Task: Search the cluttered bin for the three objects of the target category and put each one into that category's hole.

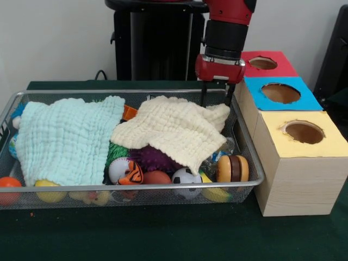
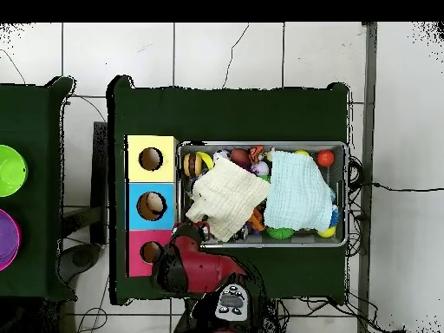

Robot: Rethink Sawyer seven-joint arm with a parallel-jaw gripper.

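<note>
The wire mesh bin point(image 1: 136, 188) holds toys under two cloths, and it also shows in the overhead view point(image 2: 260, 146). My gripper point(image 1: 216, 101) hangs open and empty over the bin's far right corner, just above the cream cloth point(image 1: 174, 130), next to the blue-surround hole point(image 1: 280, 93). In the overhead view the gripper point(image 2: 186, 231) sits at the bin's corner nearest the boxes, and something pale shows inside the blue hole point(image 2: 151, 205). No clear bottle shows plainly. A bit of clear plastic point(image 1: 213, 161) peeks out at the cream cloth's right edge; I cannot tell what it is.
A mint cloth point(image 1: 68, 138) covers the bin's left half. A soccer ball point(image 1: 186, 178), tiger ball point(image 1: 128, 172), purple spiky ball point(image 1: 152, 159), burger toy point(image 1: 232, 168) and orange ball point(image 1: 8, 188) lie along the front. Red-surround hole point(image 1: 263, 63) and yellow-surround hole point(image 1: 304, 132) flank the blue one.
</note>
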